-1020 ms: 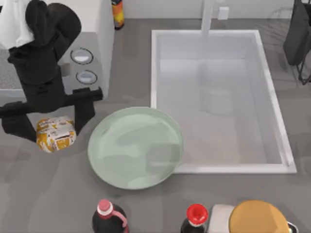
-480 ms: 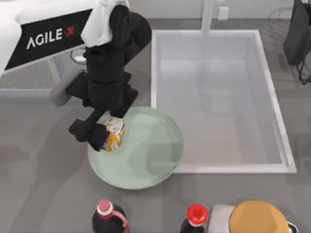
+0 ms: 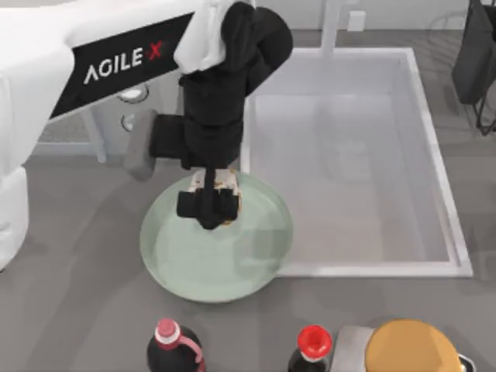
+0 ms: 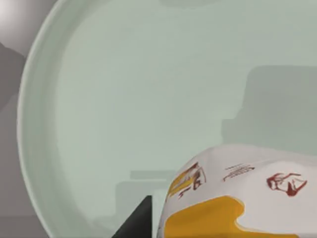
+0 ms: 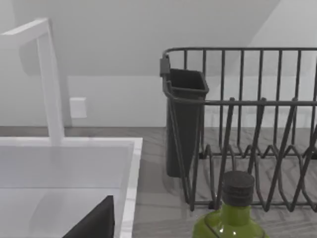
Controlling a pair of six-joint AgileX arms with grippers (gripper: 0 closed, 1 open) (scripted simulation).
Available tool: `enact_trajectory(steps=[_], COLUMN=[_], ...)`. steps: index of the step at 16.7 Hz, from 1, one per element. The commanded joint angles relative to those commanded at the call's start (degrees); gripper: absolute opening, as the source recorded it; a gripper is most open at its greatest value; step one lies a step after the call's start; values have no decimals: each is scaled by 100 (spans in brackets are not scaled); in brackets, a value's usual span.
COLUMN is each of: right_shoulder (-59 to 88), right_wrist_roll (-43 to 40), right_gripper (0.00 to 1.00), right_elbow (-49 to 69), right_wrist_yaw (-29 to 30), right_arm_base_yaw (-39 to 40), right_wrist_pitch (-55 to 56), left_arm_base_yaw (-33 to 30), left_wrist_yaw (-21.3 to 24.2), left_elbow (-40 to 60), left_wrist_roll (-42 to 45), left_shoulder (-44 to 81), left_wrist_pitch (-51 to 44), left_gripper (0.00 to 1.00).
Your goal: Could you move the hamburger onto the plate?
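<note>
The top camera looks straight down on the grey table. The left wrist camera sits close above the pale mint-green round plate [image 4: 99,99], also seen from above [image 3: 256,263]. The right wrist camera faces level toward a dark wire dish rack [image 5: 247,124].

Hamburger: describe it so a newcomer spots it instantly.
Find the pale green plate left of the white sink. Above it, the left gripper holds the hamburger: a small white paper bundle with yellow-orange patches, unlike the big tan dome at the front.
</note>
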Motion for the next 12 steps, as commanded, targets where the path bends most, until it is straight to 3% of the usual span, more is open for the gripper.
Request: enact_trajectory(steps=[7,12], right_shoulder=[0,0], right_wrist_roll=[0,0], right_gripper=[100,100], right_elbow=[0,0], right_wrist_yaw=[0,0], right_arm_base_yaw=[0,0], right_wrist_pitch=[0,0], left_arm_base_yaw=[13,9], left_wrist_yaw=[2,-1], left_elbow=[-18,-530], left_wrist_roll=[-37,-24], left_shoulder=[-13,80], left_wrist_pitch=[21,676], left_gripper=[0,0])
